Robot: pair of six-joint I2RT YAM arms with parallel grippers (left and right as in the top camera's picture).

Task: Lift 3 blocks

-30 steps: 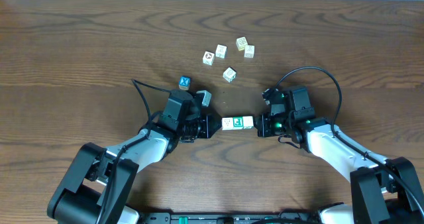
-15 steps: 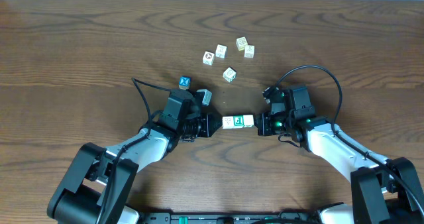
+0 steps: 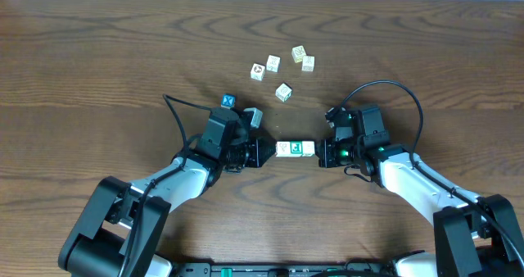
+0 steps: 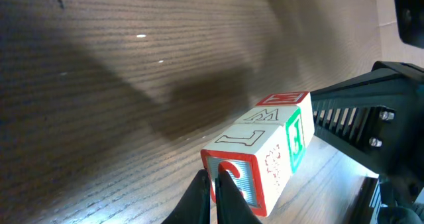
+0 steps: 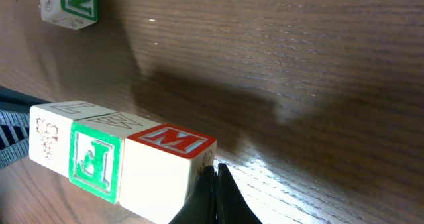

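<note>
Three blocks [image 3: 295, 150] form a tight row between my two grippers. In the left wrist view the near block has a red-framed end face [image 4: 238, 181], the middle one a green face [image 4: 296, 138], and the far one a red top [image 4: 285, 98]. My left gripper [image 3: 270, 151] [image 4: 212, 177] is shut, its tips pressed against the row's left end. The right gripper [image 3: 318, 152] [image 5: 215, 168] is shut too, pushing on the red-topped block [image 5: 169, 164]; beyond that sit the green-marked block [image 5: 95, 161] and a cream one [image 5: 46, 138]. The row seems to hang just above the table, its shadow set apart.
A blue-faced cube [image 3: 228, 102] and a pale cube [image 3: 252, 118] lie close behind my left gripper. Several cream cubes are scattered farther back, the nearest [image 3: 282, 91] showing a green letter [image 5: 69, 2]. A black cable [image 3: 385, 88] loops over the right arm.
The row of blocks and both gripper tips have shifted slightly toward the far side of the table, rising a little. The loose cubes have not moved.
</note>
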